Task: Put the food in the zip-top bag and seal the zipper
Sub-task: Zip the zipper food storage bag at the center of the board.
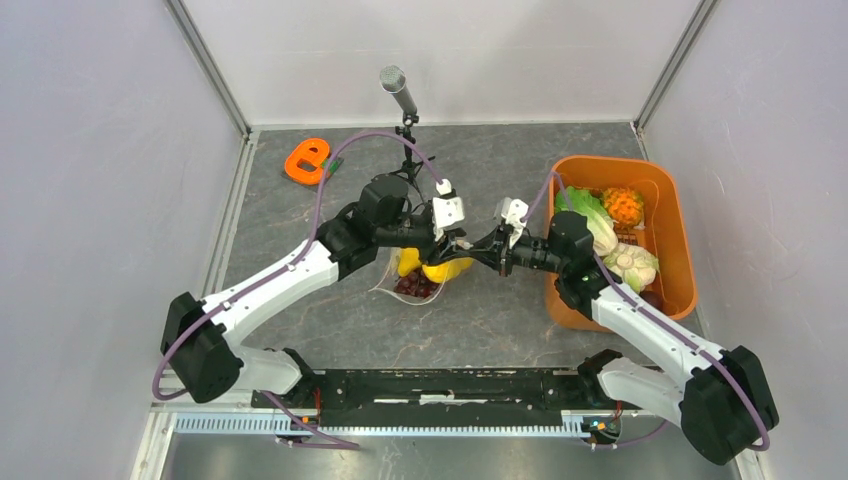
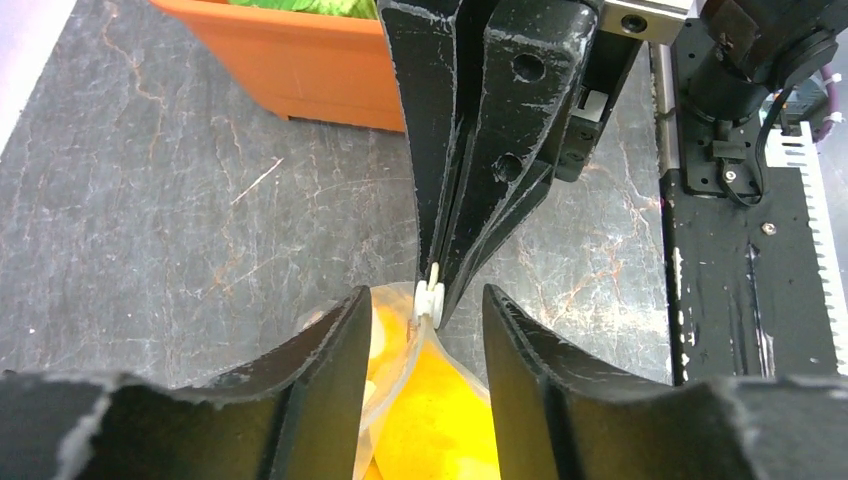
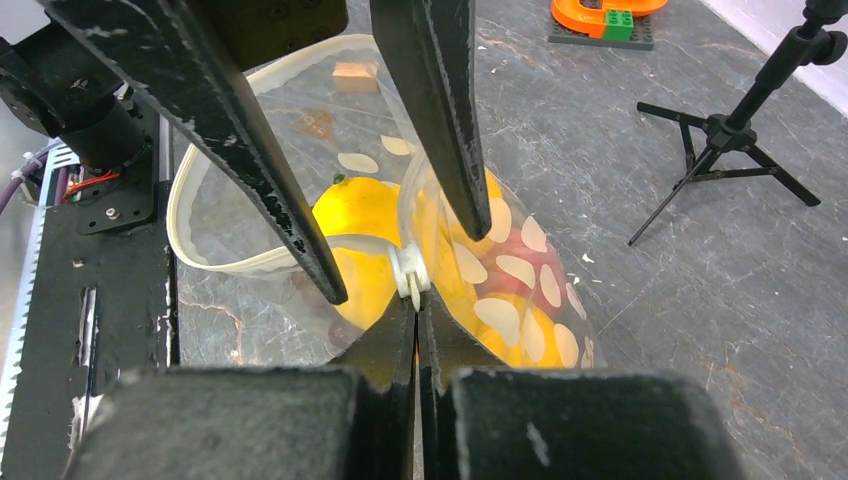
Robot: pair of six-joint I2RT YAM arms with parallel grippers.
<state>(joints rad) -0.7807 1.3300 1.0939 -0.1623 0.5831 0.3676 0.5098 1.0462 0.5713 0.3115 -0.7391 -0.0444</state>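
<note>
The zip-top bag point(image 3: 520, 300) lies mid-counter point(image 1: 480, 330) between my two arms, with yellow food point(image 3: 365, 210) and some dark red pieces showing through its dotted skin. Its mouth gapes, and the zipper point(image 3: 250, 262) curls round in an open loop. At the near end of that strip sits the small white slider point(image 3: 409, 272). My right fingers point(image 3: 416, 305) are pressed together on it, a narrow pinch suited to dragging it along the track. My left fingers point(image 2: 425, 291) are spread, one on each side of the bag's edge just by the slider. I judge they are there to brace the plastic so it does not bunch when I pull. Lettuce point(image 1: 585, 210) and pineapple point(image 1: 625, 205) sit in the orange tub point(image 1: 668, 215) to my right, outside the bag.
</note>
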